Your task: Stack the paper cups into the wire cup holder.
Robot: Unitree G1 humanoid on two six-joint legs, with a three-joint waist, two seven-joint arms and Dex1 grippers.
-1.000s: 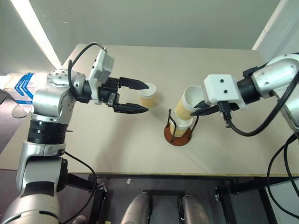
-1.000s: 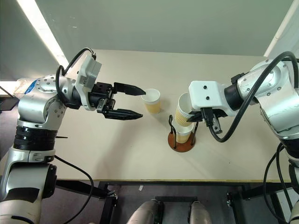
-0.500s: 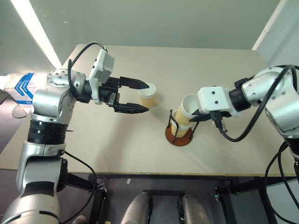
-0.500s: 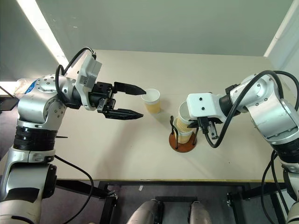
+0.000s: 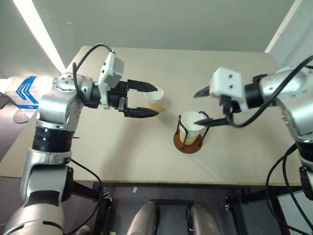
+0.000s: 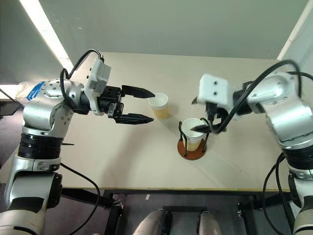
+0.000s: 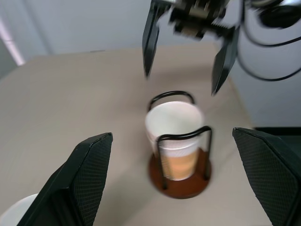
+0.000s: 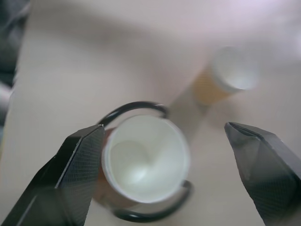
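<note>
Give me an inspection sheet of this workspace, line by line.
Surface: beige table, bare around the job's things.
Job's things: wire cup holder holds nested paper cups; one loose cup stands upright beside it.
Clutter: nothing seen.
Grippers: left gripper open high above the table, empty; right gripper open above the holder, empty.
Cables: black cables loop along the right arm.
Surroundings: blue-and-white package on the floor.

A plain beige tabletop (image 5: 122,147) carries two things. Right of centre, toward the near edge, the wire cup holder (image 5: 188,142) stands on its reddish-brown disc with nested paper cups (image 5: 191,128) upright inside. Just left and farther back, a single cup (image 5: 154,99) stands upright, apart from it.
</note>
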